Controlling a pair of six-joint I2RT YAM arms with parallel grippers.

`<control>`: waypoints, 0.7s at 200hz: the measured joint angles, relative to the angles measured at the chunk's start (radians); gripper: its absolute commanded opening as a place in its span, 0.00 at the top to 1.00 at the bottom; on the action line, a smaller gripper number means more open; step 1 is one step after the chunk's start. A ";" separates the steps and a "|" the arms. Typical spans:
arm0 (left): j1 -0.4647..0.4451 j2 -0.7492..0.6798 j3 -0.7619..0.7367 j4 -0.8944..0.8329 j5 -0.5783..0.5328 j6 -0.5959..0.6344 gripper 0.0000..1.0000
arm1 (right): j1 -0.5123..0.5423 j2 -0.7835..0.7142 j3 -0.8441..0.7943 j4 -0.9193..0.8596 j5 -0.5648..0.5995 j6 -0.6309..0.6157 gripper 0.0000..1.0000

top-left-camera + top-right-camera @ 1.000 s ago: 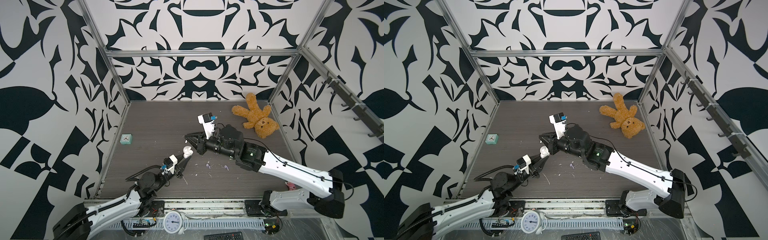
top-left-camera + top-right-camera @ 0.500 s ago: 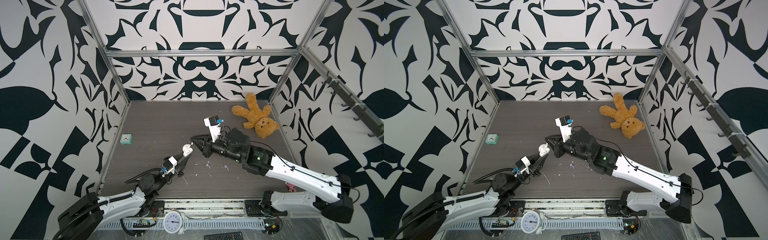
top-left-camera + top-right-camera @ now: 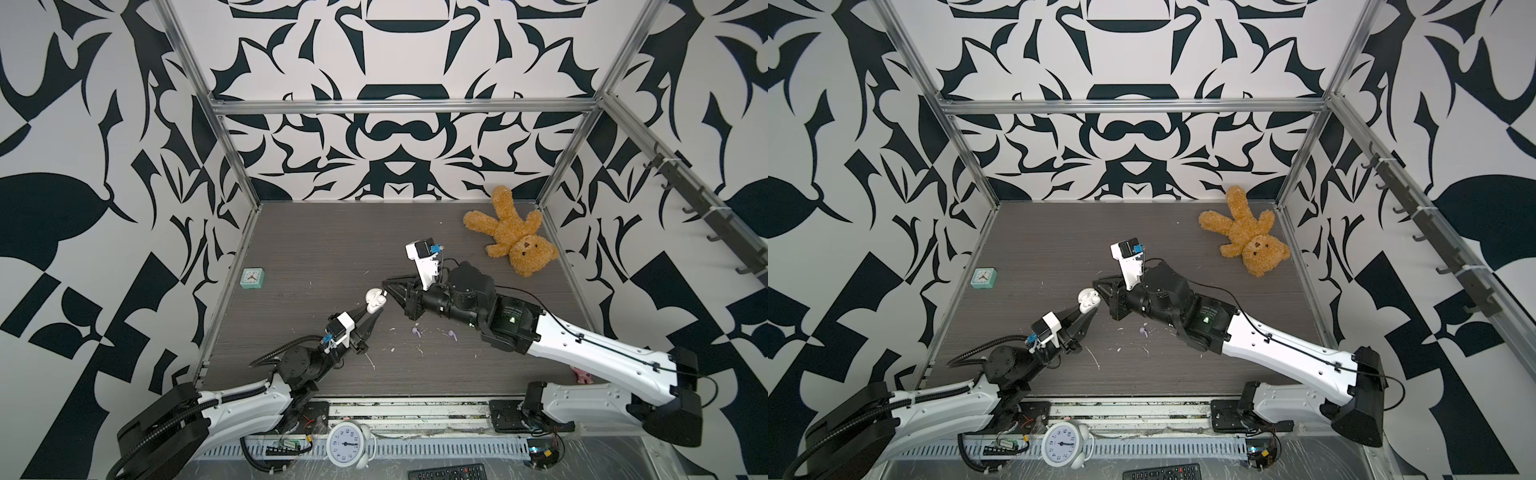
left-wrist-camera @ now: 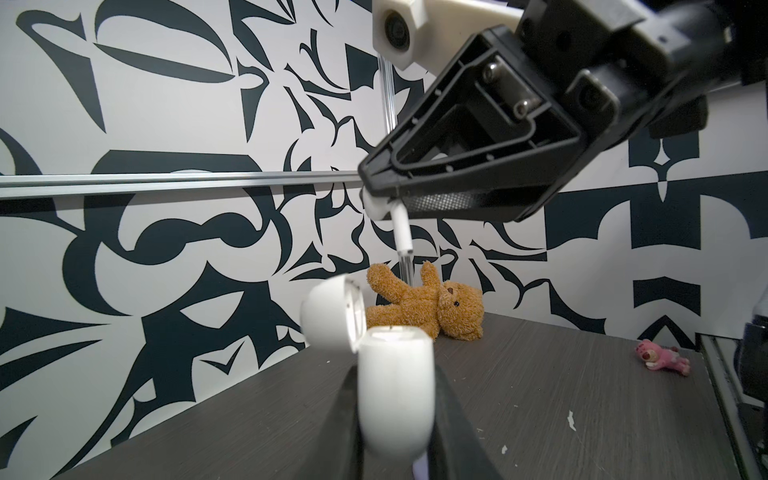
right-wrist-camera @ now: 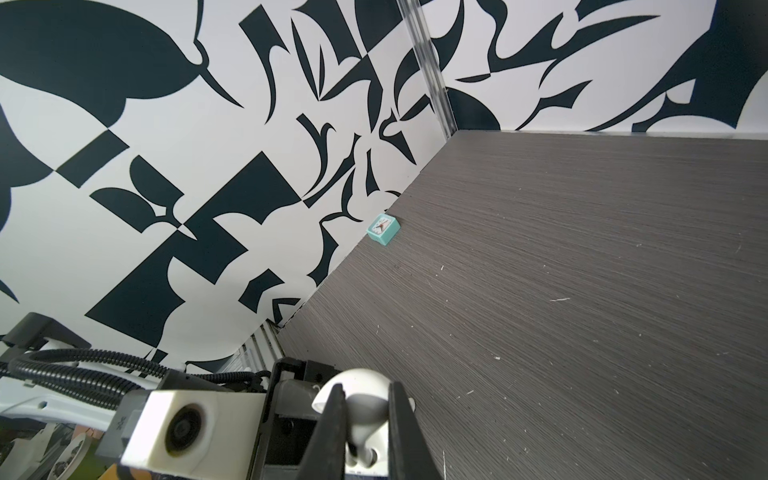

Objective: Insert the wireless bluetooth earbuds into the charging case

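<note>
White earbud pinched by head in right hand, jaws clenched on it. Stem points down, just above open charging case, not touching. Case grasped in left hand, held above bench, lid open.

Pale purple earbud and second purple earbud lie on bench beneath right arm, apart from both hands.

Room: open bench surface between hands and far wall. Teal clock near left edge. Teddy bear in far right corner. White flecks near front.
</note>
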 measured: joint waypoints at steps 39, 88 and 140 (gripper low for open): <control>0.000 0.000 0.000 0.000 0.008 -0.012 1.00 | 0.000 0.017 -0.016 0.022 -0.006 0.013 0.85; 0.000 0.000 0.000 0.001 0.015 -0.027 1.00 | 0.000 0.025 -0.023 0.045 -0.019 0.030 0.85; 0.000 -0.003 0.000 0.002 0.015 -0.034 1.00 | 0.000 0.026 -0.042 0.058 -0.027 0.050 0.86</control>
